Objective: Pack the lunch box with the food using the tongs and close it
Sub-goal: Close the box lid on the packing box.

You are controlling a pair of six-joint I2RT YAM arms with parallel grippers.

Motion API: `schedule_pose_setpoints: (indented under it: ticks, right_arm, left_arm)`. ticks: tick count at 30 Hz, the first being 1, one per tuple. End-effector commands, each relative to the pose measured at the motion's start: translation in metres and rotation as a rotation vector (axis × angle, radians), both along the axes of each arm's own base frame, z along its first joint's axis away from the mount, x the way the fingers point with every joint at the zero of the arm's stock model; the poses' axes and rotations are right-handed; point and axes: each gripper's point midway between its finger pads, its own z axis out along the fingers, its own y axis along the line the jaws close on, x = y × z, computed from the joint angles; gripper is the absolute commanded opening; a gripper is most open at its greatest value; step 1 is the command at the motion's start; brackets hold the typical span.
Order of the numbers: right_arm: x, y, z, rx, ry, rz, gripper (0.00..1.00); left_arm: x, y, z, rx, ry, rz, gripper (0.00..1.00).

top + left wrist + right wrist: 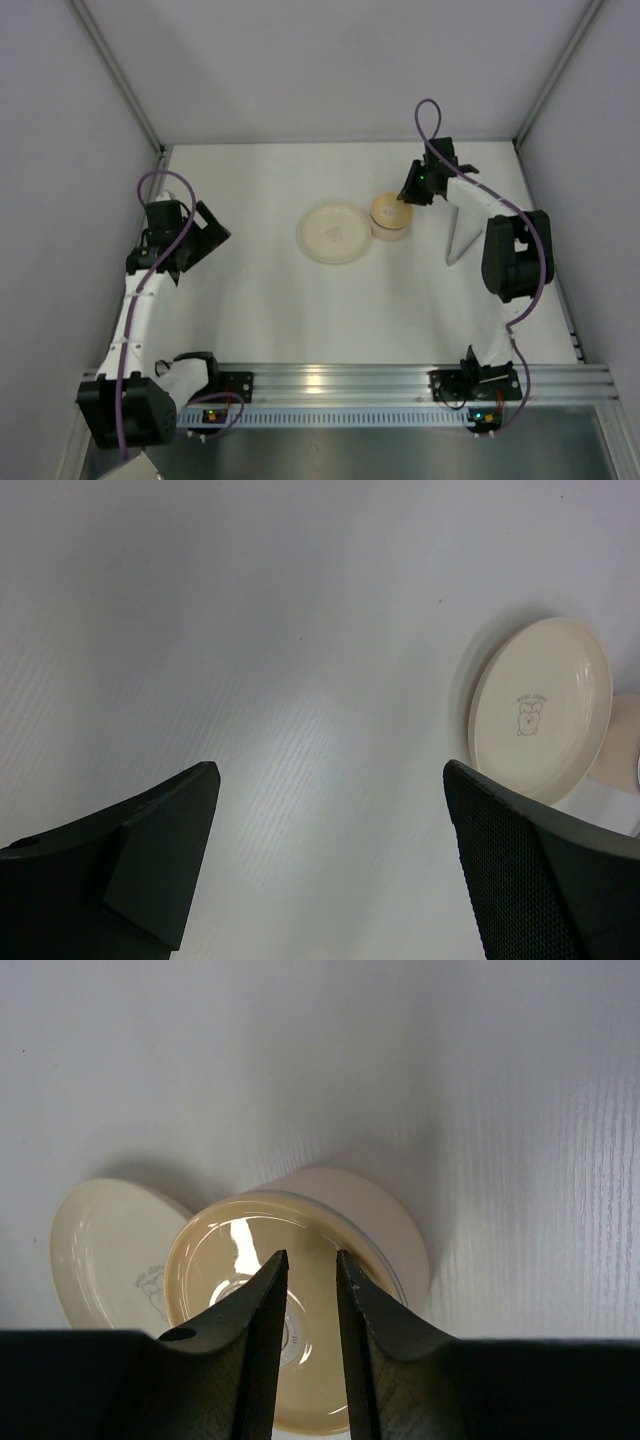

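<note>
White table [250, 320] | lunch box [391, 217] just beside bare plate [334, 233], lid [220, 1250] apparently seated | right gripper [311, 1256] over lid, jaws narrowly apart, empty | left gripper [330, 768] wide, empty | food unseen, tongs right of lunch box; task judged near complete

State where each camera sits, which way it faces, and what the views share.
Top external: above, behind the bases, looking down at the table; left gripper, right gripper and arms show.
Left wrist: faces across the table to the plate; its wide-open fingers frame the view.
Right wrist: looks down on the lunch box lid; its narrowly parted fingers point at it.
Shared: all three show the plate beside the lunch box.
</note>
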Motion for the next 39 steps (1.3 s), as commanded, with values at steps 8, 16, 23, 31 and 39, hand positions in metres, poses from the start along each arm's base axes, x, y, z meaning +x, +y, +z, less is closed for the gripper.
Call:
schedule_pose_setpoints:
  ticks: [8, 16, 23, 31, 39]
  right_arm:
    - [-0.012, 0.014, 0.036, -0.045, -0.066, 0.052, 0.26]
    - [-0.026, 0.035, 0.065, -0.124, -0.129, 0.106, 0.27]
    - [-0.029, 0.025, 0.037, -0.289, -0.081, 0.087, 0.33]
    - [-0.027, 0.025, -0.016, -0.347, 0.013, 0.122, 0.52]
    - [-0.031, 0.027, -0.038, -0.352, 0.065, 0.151, 0.57]
  left_arm:
    - [0.008, 0.002, 0.008, 0.019, -0.047, -0.004, 0.99]
    - [0.008, 0.002, 0.008, 0.02, -0.047, -0.006, 0.98]
    - [0.008, 0.001, 0.009, 0.019, -0.05, -0.01, 0.98]
    - [0.008, 0.001, 0.008, 0.022, -0.048, -0.01, 0.99]
    - [0.007, 0.001, 0.008, 0.026, -0.045, -0.007, 0.99]
